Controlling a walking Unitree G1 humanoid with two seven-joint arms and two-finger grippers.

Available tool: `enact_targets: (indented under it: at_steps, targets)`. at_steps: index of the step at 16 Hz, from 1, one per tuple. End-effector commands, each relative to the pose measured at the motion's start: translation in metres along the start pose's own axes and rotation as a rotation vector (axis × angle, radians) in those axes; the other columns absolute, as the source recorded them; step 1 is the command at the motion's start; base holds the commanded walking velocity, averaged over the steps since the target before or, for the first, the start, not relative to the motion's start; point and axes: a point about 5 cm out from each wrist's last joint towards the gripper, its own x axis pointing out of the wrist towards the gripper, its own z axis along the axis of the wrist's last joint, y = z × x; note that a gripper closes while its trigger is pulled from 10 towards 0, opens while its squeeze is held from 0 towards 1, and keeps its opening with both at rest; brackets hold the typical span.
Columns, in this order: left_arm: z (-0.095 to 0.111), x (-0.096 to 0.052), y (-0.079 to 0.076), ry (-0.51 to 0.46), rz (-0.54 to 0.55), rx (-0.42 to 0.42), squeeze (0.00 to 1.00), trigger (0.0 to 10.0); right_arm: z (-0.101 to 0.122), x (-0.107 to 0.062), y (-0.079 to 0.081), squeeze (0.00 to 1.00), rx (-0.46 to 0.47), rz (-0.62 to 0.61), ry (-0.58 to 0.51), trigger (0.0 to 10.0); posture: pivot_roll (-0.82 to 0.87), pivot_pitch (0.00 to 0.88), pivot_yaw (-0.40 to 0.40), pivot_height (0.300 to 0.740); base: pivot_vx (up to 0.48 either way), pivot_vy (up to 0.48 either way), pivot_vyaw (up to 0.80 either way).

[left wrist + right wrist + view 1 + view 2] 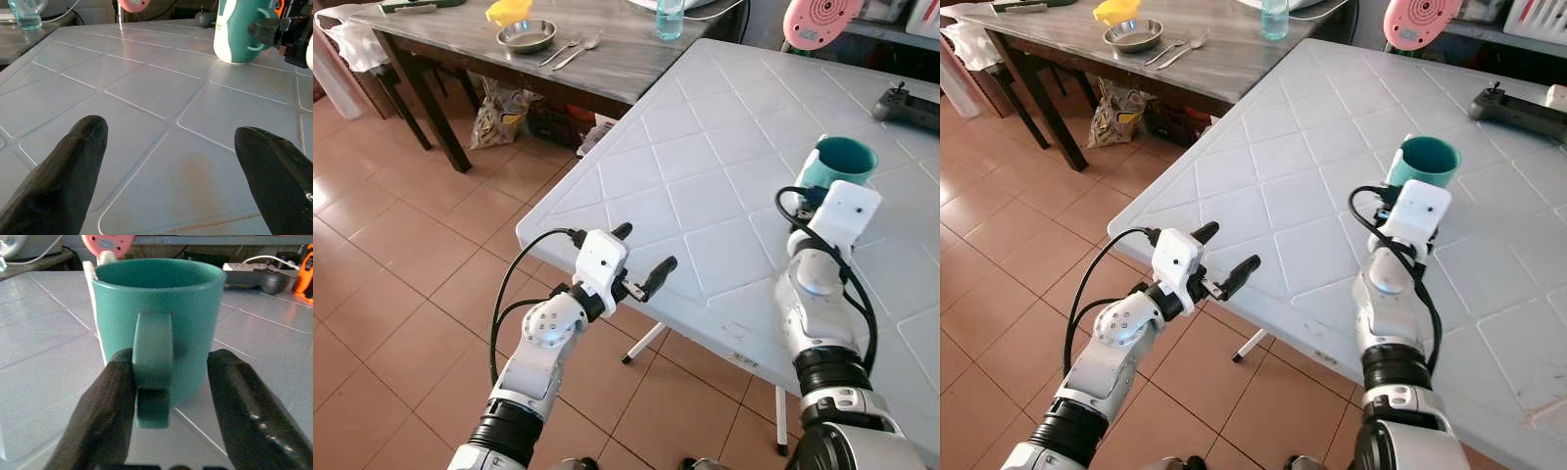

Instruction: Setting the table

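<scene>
Upright on the white plastic quilted-pattern table (pixel 705 166) stands the teal ceramic mug (pixel 159 318), its handle between the right gripper's (pixel 171 396) parted fingers, left gripper (pixel 641 259) spread wide over the table's near edge.

A mug (pixel 838 163) stands upright on the near counter (pixel 705 186), toward its right side. The right end effector (pixel 164 396) is at the mug's handle (pixel 152 357), one finger on each side. The left end effector (pixel 641 259) hovers over the counter's near left edge, well apart from the mug. A controller (pixel 909 106) lies beyond the mug. Behind and left, a second counter (pixel 607 64) carries a bowl (pixel 527 36), cutlery (pixel 573 49) just right of it, and a glass (pixel 670 20) further right.
</scene>
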Motion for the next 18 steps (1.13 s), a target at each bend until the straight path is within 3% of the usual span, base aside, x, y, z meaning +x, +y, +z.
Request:
enact_targets:
  at_steps: [1, 4, 7, 8, 9, 10, 11, 12, 13, 18]
  targets:
    - [0.0, -0.002, -0.001, 0.005, -0.005, 0.004, 0.0, 10.0, 0.001, -0.002, -0.006, 0.0, 0.008, -0.022, -0.015, 0.0, 0.07, 0.17, 0.069, 0.74, 0.0, 0.0, 0.0]
    - [-0.001, -0.001, -0.003, 0.007, -0.014, 0.003, 0.0, 10.0, -0.001, -0.003, -0.014, 0.0, -0.001, -0.038, -0.022, 0.0, 0.06, 0.168, 0.075, 0.74, 0.0, 0.0, 0.0]
    - [-0.002, -0.001, -0.003, 0.012, -0.018, 0.004, 0.0, 10.0, -0.002, -0.004, -0.012, 0.0, -0.008, -0.013, -0.023, 0.0, 0.06, 0.167, 0.08, 0.74, 0.0, 0.0, 0.0]
    - [-0.002, -0.001, -0.003, 0.016, -0.019, 0.005, 0.0, 10.0, 0.0, -0.004, -0.008, 0.0, -0.009, 0.024, -0.031, 0.7, 0.06, 0.167, 0.08, 0.74, 0.0, 0.0, 0.0]
    - [-0.003, -0.001, -0.003, 0.018, -0.019, 0.005, 0.0, 10.0, 0.001, -0.004, -0.006, 0.0, -0.016, 0.044, -0.038, 3.0, 0.06, 0.167, 0.079, 0.74, 0.0, 0.0, 0.0]
    - [-0.003, -0.001, -0.003, 0.019, -0.017, 0.005, 0.0, 10.0, 0.002, -0.004, -0.005, 0.0, -0.023, 0.057, -0.041, 7.5, 0.06, 0.167, 0.076, 0.74, 0.0, 0.0, 0.0]
    - [-0.004, -0.001, -0.003, 0.022, -0.012, 0.004, 0.0, 10.0, 0.003, -0.003, -0.004, 0.0, -0.032, 0.066, -0.044, 9.3, 0.06, 0.167, 0.076, 0.74, 0.0, 0.0, 0.0]
    - [-0.004, -0.001, -0.003, 0.022, -0.011, 0.004, 0.0, 10.0, 0.003, -0.003, -0.005, 0.0, -0.034, 0.066, -0.045, 10.0, 0.06, 0.167, 0.076, 0.74, 0.0, 0.0, 0.0]
    - [-0.004, -0.001, -0.004, 0.023, -0.01, 0.003, 0.0, 10.0, 0.004, -0.002, -0.005, 1.0, -0.027, 0.072, -0.049, 10.0, 0.06, 0.167, 0.076, 0.74, 0.0, 0.0, 0.0]
    - [-0.005, 0.0, -0.004, 0.021, -0.005, 0.0, 0.0, 10.0, 0.011, -0.001, -0.002, 1.0, -0.046, 0.085, -0.083, 10.0, 0.06, 0.151, 0.065, 0.74, 0.0, 0.0, 0.0]
